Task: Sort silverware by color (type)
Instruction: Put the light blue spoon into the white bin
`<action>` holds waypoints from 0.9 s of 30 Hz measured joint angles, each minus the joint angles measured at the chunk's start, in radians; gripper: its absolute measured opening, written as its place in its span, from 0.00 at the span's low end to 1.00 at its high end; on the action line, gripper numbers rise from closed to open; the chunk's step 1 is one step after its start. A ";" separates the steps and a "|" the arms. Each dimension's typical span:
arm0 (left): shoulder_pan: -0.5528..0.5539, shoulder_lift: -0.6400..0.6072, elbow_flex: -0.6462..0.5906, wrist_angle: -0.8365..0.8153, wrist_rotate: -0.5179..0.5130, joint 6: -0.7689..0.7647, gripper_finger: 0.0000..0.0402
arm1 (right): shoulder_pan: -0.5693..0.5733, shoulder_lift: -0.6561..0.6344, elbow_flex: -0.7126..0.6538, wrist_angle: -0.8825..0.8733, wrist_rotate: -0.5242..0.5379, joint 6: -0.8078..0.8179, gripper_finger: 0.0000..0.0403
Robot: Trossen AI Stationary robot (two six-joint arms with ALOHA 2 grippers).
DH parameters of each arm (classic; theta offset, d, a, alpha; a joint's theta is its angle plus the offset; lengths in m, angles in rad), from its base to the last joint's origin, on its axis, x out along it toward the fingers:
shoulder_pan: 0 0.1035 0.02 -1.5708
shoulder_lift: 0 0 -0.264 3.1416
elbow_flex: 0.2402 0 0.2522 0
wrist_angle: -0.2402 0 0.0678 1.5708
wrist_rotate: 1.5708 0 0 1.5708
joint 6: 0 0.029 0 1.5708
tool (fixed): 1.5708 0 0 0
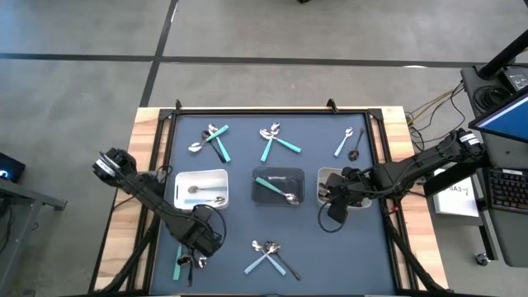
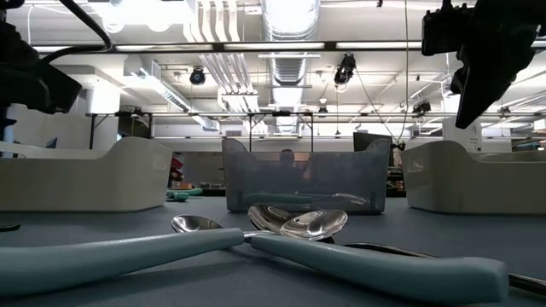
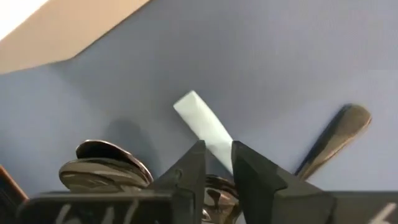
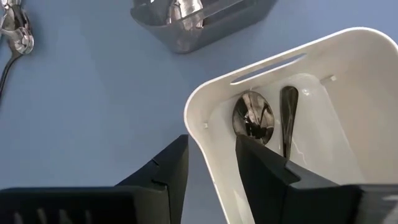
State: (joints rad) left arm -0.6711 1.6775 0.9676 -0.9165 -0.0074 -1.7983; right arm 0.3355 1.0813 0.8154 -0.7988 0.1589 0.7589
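My left gripper [image 1: 196,250] is low over the near-left pile of silverware [image 1: 186,266], slightly open over a teal-handled piece [image 3: 202,118]. Shiny spoon bowls [image 3: 104,167] and a dark handle [image 3: 336,135] lie beside it on the blue mat. My right gripper [image 1: 334,208] is open and empty and hovers at the near corner of the right white tray [image 4: 205,99]. That tray holds a dark spoon [image 4: 252,117]. The left white tray [image 1: 200,175] holds silver pieces. The grey middle tray [image 1: 277,173] holds a teal-handled piece. My left gripper does not pinch the teal handle [image 3: 217,144], which lies below its fingertips. The handle's free end [image 3: 189,102] sticks out past the fingertips.
Loose piles of silverware lie at the far left [image 1: 213,139], far middle [image 1: 276,140], far right [image 1: 348,142] and near middle [image 1: 271,254] of the mat. A raised black frame [image 1: 272,109] rims the mat. A keyboard and screen [image 1: 503,165] stand off the table's right.
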 joint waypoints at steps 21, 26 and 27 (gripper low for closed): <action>-0.003 0.095 0.022 0.053 0.006 -0.126 0.12 | 0.000 0.000 0.000 0.020 0.000 -0.001 0.28; -0.004 0.083 0.072 0.043 0.010 -0.086 0.06 | 0.000 0.000 0.000 0.023 0.002 -0.002 0.27; -0.004 0.079 0.084 0.041 0.009 -0.078 0.06 | 0.000 0.000 0.000 0.023 0.002 -0.003 0.27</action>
State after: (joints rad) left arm -0.6754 1.7565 1.0521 -0.8751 0.0012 -1.8764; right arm 0.3355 1.0817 0.8150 -0.7757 0.1607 0.7564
